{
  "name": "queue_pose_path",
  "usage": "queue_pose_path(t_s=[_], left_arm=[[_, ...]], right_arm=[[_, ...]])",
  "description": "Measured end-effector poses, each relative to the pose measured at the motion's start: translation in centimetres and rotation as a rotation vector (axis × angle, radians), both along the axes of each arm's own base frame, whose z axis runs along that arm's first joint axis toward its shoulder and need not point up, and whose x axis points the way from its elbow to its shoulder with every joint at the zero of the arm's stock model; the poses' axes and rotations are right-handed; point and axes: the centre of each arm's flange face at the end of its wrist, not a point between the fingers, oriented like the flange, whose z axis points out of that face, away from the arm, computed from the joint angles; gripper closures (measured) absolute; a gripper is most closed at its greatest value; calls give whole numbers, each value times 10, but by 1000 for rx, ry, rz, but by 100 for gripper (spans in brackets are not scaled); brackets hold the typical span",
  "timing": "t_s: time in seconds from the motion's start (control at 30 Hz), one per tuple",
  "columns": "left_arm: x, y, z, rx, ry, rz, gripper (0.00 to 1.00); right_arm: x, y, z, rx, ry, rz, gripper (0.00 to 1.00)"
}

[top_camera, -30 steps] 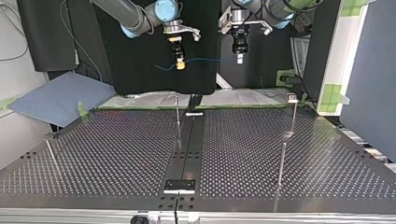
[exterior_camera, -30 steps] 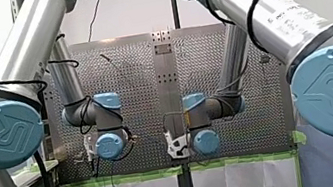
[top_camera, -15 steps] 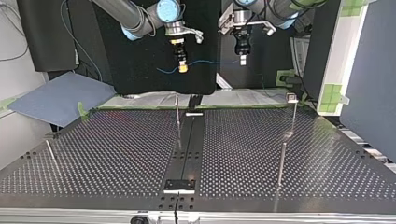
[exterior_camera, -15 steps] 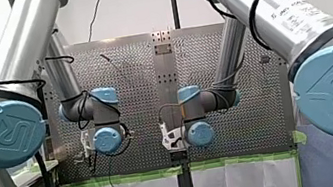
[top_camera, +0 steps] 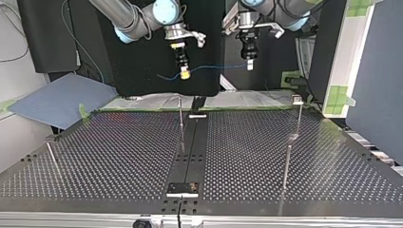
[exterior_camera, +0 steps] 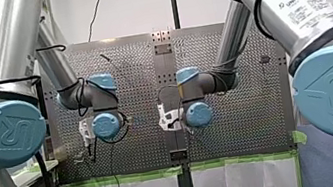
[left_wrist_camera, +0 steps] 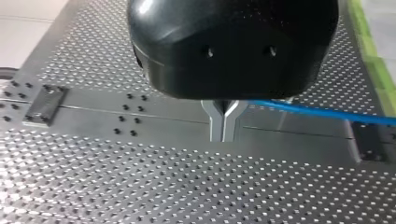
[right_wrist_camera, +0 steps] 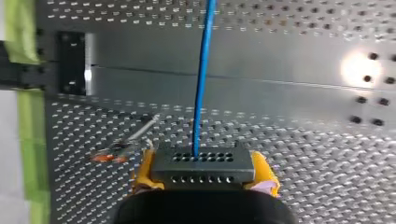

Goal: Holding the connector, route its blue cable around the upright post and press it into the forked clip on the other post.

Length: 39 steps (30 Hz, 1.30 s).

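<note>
The connector (right_wrist_camera: 204, 164), a dark block with rows of small holes, sits clamped between the yellow pads (right_wrist_camera: 263, 169) of the right hand (top_camera: 184, 71). The blue cable (right_wrist_camera: 201, 84) leaves the middle of the connector's face and runs straight ahead of that hand. In the top view the cable crosses the air nearly level from the right hand, at the view's left, to the left hand (top_camera: 249, 62), at the view's right. A short loose end trails off past the right hand towards the left.

In the left wrist view the left hand's metal fingers (left_wrist_camera: 215, 122) are pressed together, and the cable comes out beside them where they meet, so that hand is closed on the cable.

Both hands hang high over the far edge of the perforated tabletop (top_camera: 119, 152), well apart from everything on it. A thin upright post (top_camera: 181, 118) stands on the tabletop near the dark centre strip. At the top view's right, a second post (top_camera: 298, 116) carries a small fitting at its top, too small to make out. The cable touches neither post.
</note>
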Motion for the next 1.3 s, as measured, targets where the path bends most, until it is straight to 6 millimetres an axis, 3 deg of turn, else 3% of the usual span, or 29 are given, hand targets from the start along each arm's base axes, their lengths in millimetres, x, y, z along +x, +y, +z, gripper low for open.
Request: queue_pose_path(t_s=[0.5, 1.03, 1.3], left_arm=[[10, 0, 55, -70, -86, 14, 100], [20, 0, 134, -161, -233, 39, 100], [23, 3, 164, -206, -279, 53, 100]], right_arm=[[10, -10, 82, -79, -88, 50, 100], [11, -22, 183, -188, -190, 73, 100], [7, -28, 198, -205, -203, 69, 100]])
